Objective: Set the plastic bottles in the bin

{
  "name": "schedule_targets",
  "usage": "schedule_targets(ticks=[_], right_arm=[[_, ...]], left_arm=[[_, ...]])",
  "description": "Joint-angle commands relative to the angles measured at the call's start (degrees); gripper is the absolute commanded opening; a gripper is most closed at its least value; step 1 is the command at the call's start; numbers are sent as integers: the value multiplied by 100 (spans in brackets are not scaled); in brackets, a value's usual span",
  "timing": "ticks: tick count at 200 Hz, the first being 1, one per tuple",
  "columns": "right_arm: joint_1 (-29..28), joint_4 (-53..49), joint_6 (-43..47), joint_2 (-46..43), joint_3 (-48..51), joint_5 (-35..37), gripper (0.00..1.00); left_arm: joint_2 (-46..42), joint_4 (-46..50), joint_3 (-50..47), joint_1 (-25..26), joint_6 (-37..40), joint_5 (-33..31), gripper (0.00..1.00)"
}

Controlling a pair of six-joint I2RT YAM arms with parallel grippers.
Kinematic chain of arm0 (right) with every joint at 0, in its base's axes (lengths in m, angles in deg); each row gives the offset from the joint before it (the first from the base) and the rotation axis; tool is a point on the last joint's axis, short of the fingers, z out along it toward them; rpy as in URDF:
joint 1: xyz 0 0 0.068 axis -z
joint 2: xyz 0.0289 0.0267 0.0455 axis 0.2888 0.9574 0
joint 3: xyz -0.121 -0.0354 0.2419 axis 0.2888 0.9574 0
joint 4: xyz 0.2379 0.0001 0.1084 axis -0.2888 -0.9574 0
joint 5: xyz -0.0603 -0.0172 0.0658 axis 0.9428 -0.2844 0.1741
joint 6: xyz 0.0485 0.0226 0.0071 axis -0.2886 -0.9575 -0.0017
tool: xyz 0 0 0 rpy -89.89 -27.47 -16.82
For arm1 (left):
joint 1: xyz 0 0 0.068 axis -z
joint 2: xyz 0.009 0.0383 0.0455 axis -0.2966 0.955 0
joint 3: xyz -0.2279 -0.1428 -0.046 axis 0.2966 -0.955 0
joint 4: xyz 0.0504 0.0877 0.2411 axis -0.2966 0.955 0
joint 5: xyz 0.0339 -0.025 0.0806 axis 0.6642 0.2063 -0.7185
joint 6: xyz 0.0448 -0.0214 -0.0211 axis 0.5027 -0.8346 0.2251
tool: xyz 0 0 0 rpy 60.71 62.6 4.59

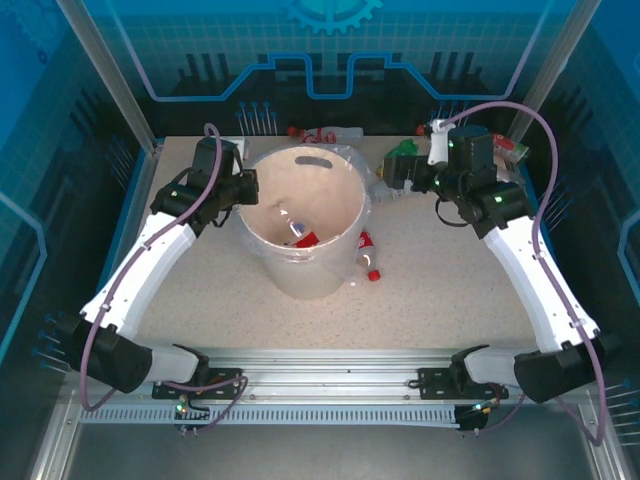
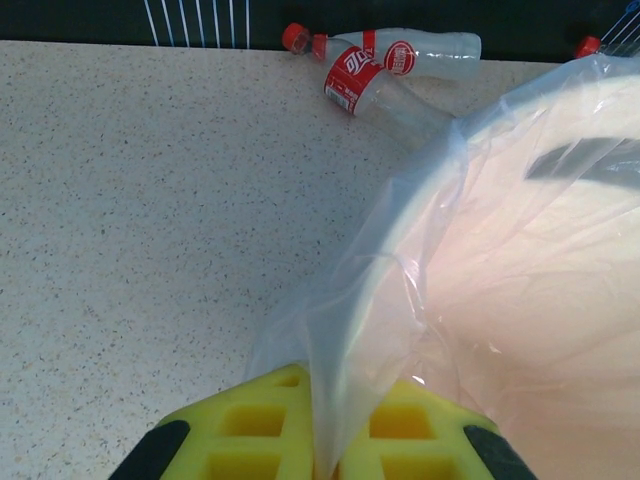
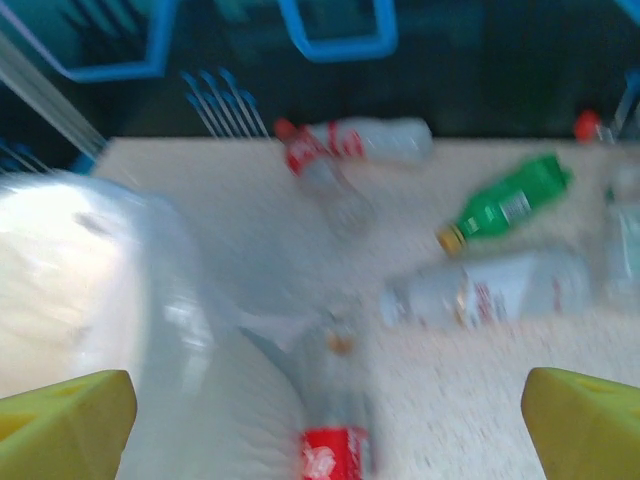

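Left pincer (image 2: 325, 445) clamped on liner (image 2: 345, 320) at bin (image 1: 335, 275) rim. Right pincer (image 3: 328, 395) wide, nearer arm; red-label bottle (image 3: 333, 450) lies on desk (image 3: 460, 400) just ahead, centred, beside bin, axis pointing away.

Bright even light, soft shadows; heavy blur across the right wrist view.

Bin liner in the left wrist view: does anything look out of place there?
Yes. The left fingers are shut on a fold of the clear liner, drawn out past the bin rim, instead of on a red-labelled bottle.
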Motion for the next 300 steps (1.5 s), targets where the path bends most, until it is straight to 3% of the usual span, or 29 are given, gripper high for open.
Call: schedule_targets(ticks=[1,33,70,137,176,193,258,281,300], right_arm=[[142,-424,-178,267,258,-244,100],[90,-437,-144,773,412,-520,100],[-223,-255,-244,1325,610,-238,100],[-1146,-128,-345,2688,191,209,97],[-1415,-78,-430,3422,-31,591,94],[-1501,-121,-416,3696,-120,987,90],[-1537,-47,-473,4205,-195,1170,83],[-1537,-86,-451,4292,-232,1149,69],[-1537,-120,-451,4226,-230,1186,66]], left_arm=[[17,219,479,14,-157,220,0],[-19,510,671,-146,-98,225,0],[-307,855,774,-476,-4,279,0],[-1386,1055,-61,-1991,180,288,0],[-1638,1052,-472,-2543,187,548,0],[-1675,997,-587,-2675,145,691,0],[-1636,962,-654,-2735,192,885,0],[-1637,919,-707,-2730,175,981,0],[-1596,864,-776,-2732,159,1085,0]])
